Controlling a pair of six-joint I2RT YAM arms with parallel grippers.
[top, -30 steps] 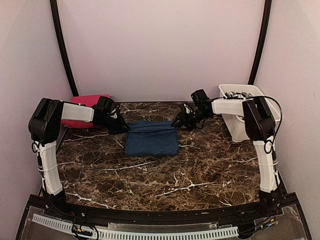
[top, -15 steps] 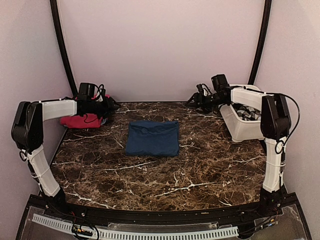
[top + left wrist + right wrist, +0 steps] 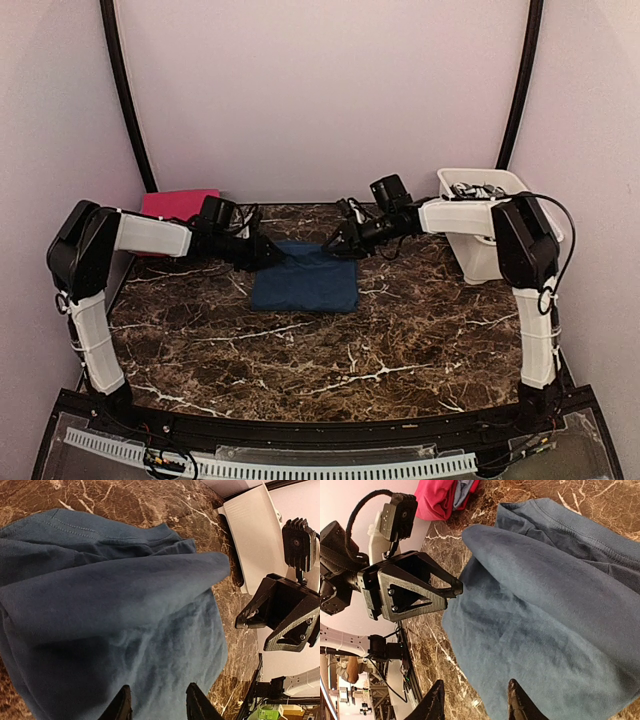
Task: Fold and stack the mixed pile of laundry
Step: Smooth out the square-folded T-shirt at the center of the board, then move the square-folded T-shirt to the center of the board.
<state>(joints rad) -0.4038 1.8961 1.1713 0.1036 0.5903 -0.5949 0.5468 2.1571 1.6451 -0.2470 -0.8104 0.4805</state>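
Left gripper (image 3: pixel 271 257), right gripper (image 3: pixel 336 245), over navy garment (image 3: pixel 305 288) corners

- No text, label, brand, number or sign can be read in any view.

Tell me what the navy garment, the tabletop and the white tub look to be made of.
The navy garment: soft matte knit, likely cotton jersey; stitched hems and limp folds show. The tabletop: dark brown marble-look surface with white veins, slightly glossy; real stone or laminate unclear. The white tub: smooth rigid plastic, probably.
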